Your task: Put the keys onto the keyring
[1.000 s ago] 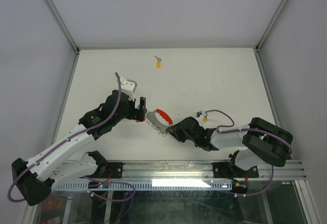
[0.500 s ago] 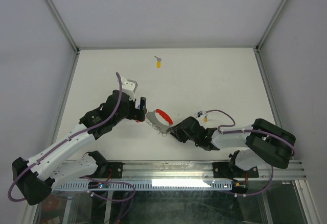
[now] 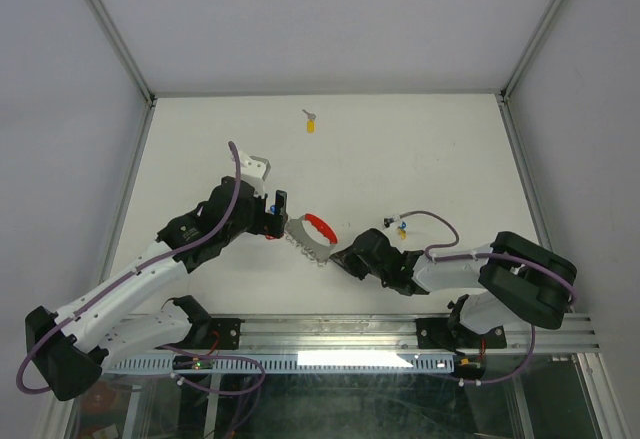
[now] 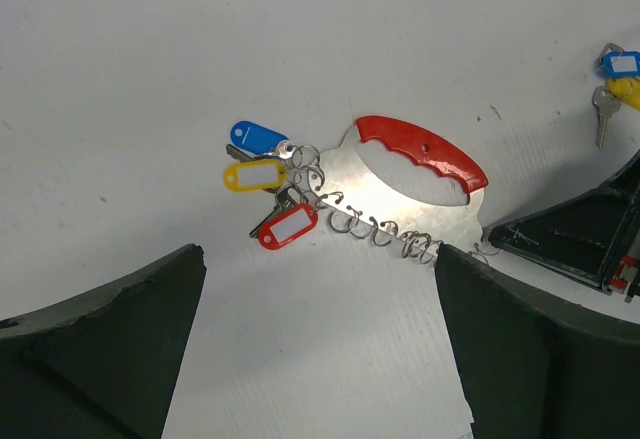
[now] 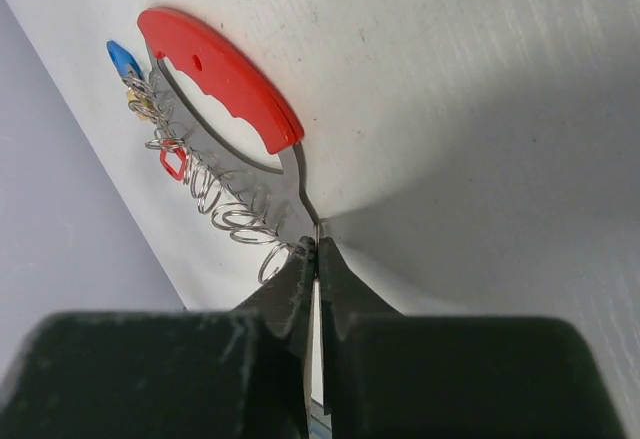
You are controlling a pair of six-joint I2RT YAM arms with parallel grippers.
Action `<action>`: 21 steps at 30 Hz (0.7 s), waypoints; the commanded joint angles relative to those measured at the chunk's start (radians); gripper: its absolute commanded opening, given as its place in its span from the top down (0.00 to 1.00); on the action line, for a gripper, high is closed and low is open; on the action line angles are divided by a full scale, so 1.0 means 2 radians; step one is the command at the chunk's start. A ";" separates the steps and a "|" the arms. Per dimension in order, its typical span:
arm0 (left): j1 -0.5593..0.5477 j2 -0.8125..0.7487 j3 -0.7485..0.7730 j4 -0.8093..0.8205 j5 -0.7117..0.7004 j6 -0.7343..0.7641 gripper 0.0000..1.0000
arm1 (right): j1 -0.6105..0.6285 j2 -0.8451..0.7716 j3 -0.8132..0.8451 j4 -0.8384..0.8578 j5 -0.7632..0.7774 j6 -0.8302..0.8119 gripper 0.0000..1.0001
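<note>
From above, one keyring is lying on the bench between two end effectors. The left end effector is gaping wide just beside it. The right end effector is pinching its other end. One yellow key is lying well beyond both.

In the left wrist view, three tagged keys are hanging on the rings just ahead: blue key, yellow-tagged key, red key. Two more keys are lying beyond the right end effector.

In the right wrist view, both fingers are clamping the keyring's metal tip.
</note>
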 commanded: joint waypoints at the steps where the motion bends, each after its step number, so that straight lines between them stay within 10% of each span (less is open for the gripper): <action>1: -0.001 -0.002 0.002 0.019 0.008 0.009 0.03 | 0.003 0.002 0.006 0.027 0.024 -0.021 1.00; 14: -0.002 -0.020 0.003 0.035 0.016 0.005 0.01 | 0.003 -0.071 0.054 -0.045 0.037 -0.055 1.00; 16: -0.001 -0.030 0.003 0.047 0.025 0.007 0.01 | 0.003 -0.084 0.064 -0.062 0.060 -0.196 1.00; 21: -0.001 -0.046 0.010 0.081 0.032 0.011 0.01 | 0.003 -0.112 0.093 -0.107 0.065 -0.247 1.00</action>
